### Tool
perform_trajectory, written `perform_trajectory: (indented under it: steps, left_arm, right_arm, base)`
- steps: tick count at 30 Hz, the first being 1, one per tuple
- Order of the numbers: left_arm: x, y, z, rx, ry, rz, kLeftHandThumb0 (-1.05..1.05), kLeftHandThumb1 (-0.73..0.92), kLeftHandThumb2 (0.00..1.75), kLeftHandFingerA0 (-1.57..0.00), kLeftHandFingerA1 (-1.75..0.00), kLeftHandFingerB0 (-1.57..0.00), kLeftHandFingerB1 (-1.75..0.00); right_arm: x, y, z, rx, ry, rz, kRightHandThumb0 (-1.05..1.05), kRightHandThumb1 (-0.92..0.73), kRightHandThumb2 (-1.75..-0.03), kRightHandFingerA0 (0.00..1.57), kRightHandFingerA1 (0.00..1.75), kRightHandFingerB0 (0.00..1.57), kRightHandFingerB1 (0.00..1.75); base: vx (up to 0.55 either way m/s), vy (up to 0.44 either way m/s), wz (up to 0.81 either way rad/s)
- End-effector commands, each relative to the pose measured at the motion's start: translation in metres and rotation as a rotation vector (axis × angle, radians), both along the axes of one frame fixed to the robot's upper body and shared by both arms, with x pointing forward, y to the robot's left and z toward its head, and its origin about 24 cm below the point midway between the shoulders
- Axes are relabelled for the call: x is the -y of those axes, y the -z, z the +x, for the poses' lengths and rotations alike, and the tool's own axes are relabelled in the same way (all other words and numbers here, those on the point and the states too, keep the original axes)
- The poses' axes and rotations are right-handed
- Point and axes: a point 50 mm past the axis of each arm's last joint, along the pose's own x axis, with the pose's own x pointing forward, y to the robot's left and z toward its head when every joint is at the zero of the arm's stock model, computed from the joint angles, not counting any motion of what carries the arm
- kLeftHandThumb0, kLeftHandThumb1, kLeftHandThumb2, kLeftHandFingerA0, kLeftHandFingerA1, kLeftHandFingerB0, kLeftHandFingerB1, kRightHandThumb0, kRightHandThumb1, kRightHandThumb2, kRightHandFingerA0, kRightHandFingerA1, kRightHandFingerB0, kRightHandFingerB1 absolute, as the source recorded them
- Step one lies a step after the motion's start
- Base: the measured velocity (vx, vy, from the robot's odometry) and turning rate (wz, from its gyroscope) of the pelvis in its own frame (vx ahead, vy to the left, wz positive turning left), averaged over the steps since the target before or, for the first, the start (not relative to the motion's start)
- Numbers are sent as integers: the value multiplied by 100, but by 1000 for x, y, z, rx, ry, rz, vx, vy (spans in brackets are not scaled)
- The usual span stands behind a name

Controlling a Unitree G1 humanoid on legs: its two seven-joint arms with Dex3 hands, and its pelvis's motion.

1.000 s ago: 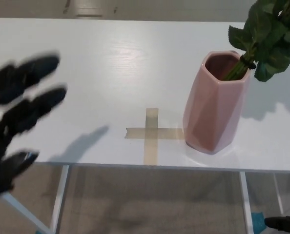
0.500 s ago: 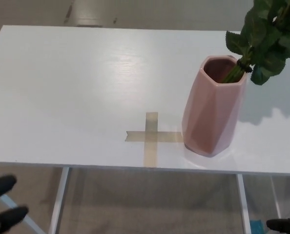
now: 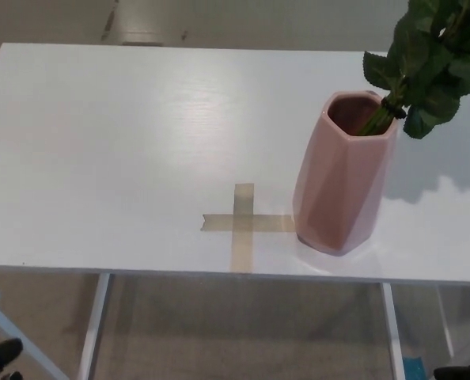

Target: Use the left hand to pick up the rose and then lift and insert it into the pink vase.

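Down in the bottom left corner, below the counter's front edge: a small black bit of the left robot hand (image 3: 1,355), too little showing to tell if spread or closed. On the white counter (image 3: 124,158), near the middle of the front edge: a cross of tan tape (image 3: 244,224). Just beside the tape, toward the right front corner: pink vase (image 3: 344,178), standing upright. Inside the vase mouth: rose (image 3: 425,59) stem, green leaves leaning out toward the right back corner. In the bottom right corner: a small dark bit of the right robot hand.
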Motion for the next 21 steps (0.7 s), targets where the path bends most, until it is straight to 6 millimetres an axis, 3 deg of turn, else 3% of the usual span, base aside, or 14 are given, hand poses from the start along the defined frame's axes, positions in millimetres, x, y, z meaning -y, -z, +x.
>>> perform_trajectory:
  steps: [1,6,11,21]
  left_arm:
    - [-16,67,-22,-386,-184,433,-67,75,63,-20,-30,-19,-28]
    - [-19,60,-13,-300,-185,416,-68,70,62,-22,-30,-32,-31]
    - [-18,61,-13,-300,-28,471,-69,71,62,-24,-30,-30,-31]
    - [-19,58,3,-274,-45,470,-70,70,62,-26,-31,-29,-31]
  right_arm:
    - [0,11,-19,-40,46,4,-30,-60,-58,63,48,55,44]
    - [-5,9,-11,-23,53,33,-29,-60,-58,61,47,54,43]
    - [-3,10,-15,-25,56,31,-28,-59,-57,61,48,55,44]
    - [-3,4,-4,3,70,50,-27,-59,-57,58,46,53,43]
  base:
    - [0,0,0]
    - [0,0,0]
    - [0,0,0]
    - [0,0,0]
